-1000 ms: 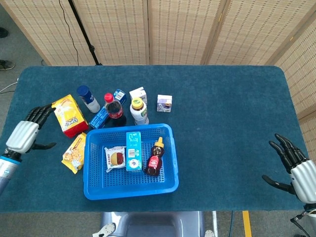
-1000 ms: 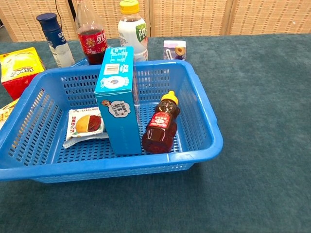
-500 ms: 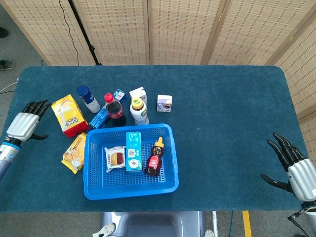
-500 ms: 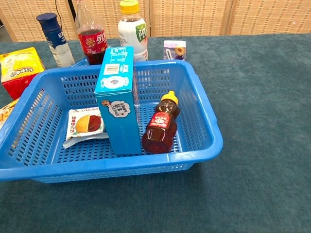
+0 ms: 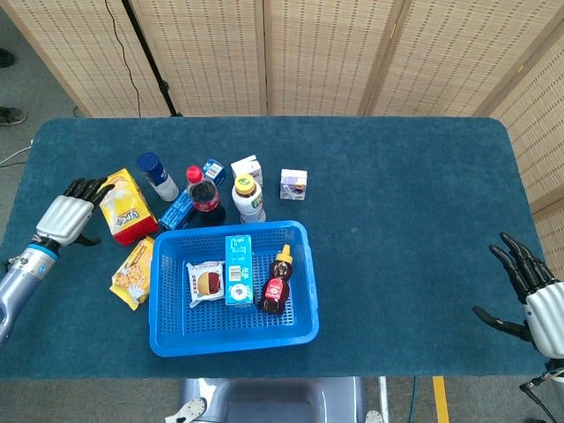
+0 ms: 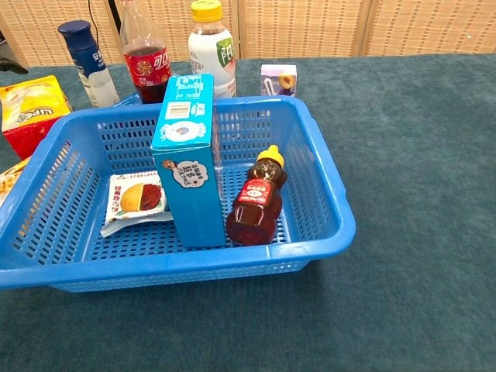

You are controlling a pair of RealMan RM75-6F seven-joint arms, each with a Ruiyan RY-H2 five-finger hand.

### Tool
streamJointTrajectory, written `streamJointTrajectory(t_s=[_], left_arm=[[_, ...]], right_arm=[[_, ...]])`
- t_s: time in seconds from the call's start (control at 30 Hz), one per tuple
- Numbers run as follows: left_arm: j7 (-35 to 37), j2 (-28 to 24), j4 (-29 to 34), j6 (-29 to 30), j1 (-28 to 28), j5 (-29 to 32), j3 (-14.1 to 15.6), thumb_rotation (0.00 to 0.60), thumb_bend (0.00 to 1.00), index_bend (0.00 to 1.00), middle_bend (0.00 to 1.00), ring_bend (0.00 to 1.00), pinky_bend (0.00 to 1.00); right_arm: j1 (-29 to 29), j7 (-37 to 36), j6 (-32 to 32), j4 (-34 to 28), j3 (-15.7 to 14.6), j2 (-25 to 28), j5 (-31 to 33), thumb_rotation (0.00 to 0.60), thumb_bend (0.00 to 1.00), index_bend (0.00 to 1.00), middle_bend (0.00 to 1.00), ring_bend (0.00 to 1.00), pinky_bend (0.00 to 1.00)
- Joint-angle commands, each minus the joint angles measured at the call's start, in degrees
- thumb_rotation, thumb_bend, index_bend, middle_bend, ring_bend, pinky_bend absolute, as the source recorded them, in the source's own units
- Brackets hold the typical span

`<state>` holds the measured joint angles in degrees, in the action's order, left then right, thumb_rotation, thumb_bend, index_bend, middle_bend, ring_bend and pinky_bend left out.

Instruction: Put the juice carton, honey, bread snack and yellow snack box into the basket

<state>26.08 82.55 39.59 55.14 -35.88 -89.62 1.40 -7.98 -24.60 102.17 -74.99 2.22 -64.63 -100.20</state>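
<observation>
The blue basket (image 5: 167,339) (image 6: 329,186) stands near the table's front. In it the blue juice carton (image 5: 238,269) (image 6: 186,155) stands upright. The honey bottle (image 5: 277,284) (image 6: 258,203) leans to its right and the bread snack (image 5: 206,283) (image 6: 137,198) lies flat to its left. The yellow snack box (image 5: 124,205) (image 6: 28,108) lies on the table left of the basket. My left hand (image 5: 67,218) is beside that box, fingers apart, with its dark fingertips (image 5: 88,187) at the box's far left corner. My right hand (image 5: 539,295) hovers open at the table's right edge, holding nothing.
Behind the basket stand a blue-capped bottle (image 5: 157,176), a cola bottle (image 5: 203,194), a yellow-capped white bottle (image 5: 249,198) and two small cartons (image 5: 248,167) (image 5: 293,183). A yellow snack packet (image 5: 132,271) lies against the basket's left wall. Folding screens stand behind the table.
My left hand has moved right, up to the yellow snack box. My right hand has drifted slightly right. Nothing in the basket has moved.
</observation>
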Motion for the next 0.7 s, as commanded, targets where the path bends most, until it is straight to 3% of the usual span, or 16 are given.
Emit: streamJointTrajectory(t_s=[0.03, 0.5, 0.63, 0.7], left_arm=[[-0.91, 0.45, 0.24, -0.60, -0.86, 0.17, -0.27, 0.600, 0.10, 0.00, 0.00, 0.00, 0.00], [-4.98, 2.96, 1.53, -6.06, -3.98, 1.56, -0.71, 0.600, 0.10, 0.00, 0.00, 0.00, 0.00], [-5.31, 3.21, 1.84, -5.50, -3.87, 1.93, -0.98, 0.600, 0.21, 0.02, 0.01, 0.01, 0.15], [-5.08, 3.49, 1.73, -3.99, -3.57, 1.98, -1.31, 0.600, 0.31, 0.17, 0.10, 0.09, 0.29]], right_arm=[[0.00, 0.00, 0.10, -0.15, 0.00, 0.06, -0.19, 0.600, 0.06, 0.03, 0.00, 0.10, 0.22], [0.46, 0.44, 0.78, -0.54, 0.13, 0.26, -0.32, 0.600, 0.06, 0.04, 0.00, 0.10, 0.22], [0.63, 1.79, 1.09, -0.15, 0.40, 0.07, -0.26, 0.600, 0.06, 0.04, 0.00, 0.10, 0.22], [0.75, 3.60, 0.91, -0.02, 0.24, 0.15, -0.51, 0.600, 0.06, 0.04, 0.00, 0.10, 0.22]])
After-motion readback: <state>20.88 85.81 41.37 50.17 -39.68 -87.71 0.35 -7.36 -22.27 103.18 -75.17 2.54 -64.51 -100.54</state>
